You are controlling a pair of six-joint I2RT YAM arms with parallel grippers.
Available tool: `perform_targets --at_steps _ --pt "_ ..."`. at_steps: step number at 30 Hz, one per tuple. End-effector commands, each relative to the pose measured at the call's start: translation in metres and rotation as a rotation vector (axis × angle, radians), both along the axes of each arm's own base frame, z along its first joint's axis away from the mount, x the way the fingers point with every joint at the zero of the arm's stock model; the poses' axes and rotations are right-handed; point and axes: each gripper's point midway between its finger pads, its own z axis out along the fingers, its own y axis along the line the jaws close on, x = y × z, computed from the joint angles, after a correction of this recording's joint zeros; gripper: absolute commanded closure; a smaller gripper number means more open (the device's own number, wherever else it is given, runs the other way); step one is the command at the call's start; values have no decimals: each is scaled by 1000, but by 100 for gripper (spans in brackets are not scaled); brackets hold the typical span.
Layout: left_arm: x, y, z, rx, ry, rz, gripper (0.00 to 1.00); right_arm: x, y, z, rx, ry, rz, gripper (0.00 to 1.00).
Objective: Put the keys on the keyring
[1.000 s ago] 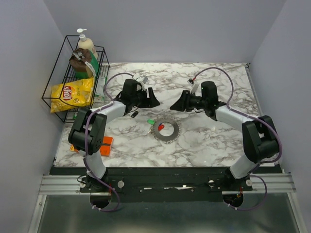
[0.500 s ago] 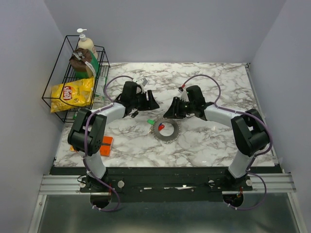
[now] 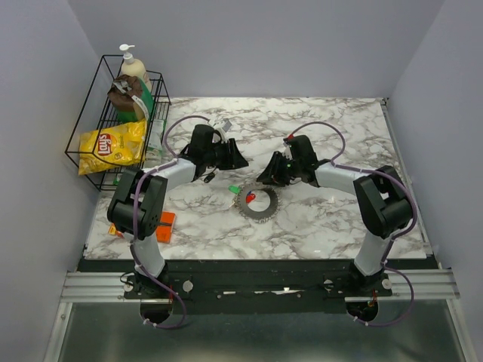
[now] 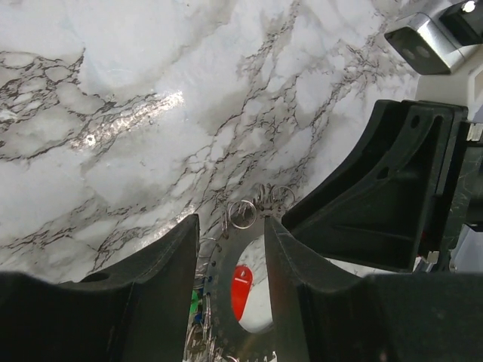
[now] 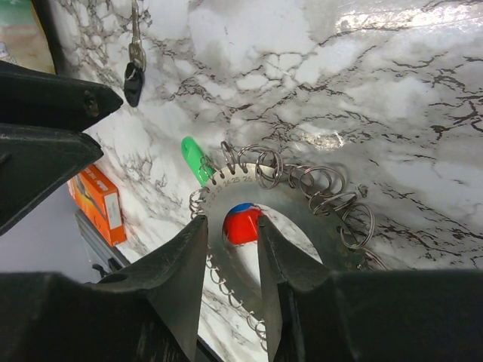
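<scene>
A wire basket (image 3: 90,162) stands far left, with an orange box (image 3: 164,225) nearer the arms. The left gripper (image 3: 230,157) hovers beyond the keys, its fingers a little apart and holding nothing. Near it lies a black key (image 5: 133,81), then a green key (image 3: 234,189) just beside the keyring (image 3: 257,202), which lies flat at centre. A red key (image 5: 241,224) sits inside its hole, with a blue patch at the head's top. The right gripper (image 5: 230,226) hangs over the keyring's far side, fingers narrowly parted and empty. The step looks like picking up a loose key. The right gripper seems lined up on the red key. It should probably spread wider, drop straight and pinch only the plastic head, or the keyring's fringe may snag and drag.
</scene>
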Motion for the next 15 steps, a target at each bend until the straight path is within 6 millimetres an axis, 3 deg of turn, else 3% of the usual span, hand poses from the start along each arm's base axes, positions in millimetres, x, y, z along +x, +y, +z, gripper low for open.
perform_targets --at_steps 1,15 --pt "1 -12 1 -43 7 -50 52 5 -3 -13 -12 28 -55 59" --pt "-10 -26 -29 19 63 -91 64 14 4 -30 26 70 -81 60"
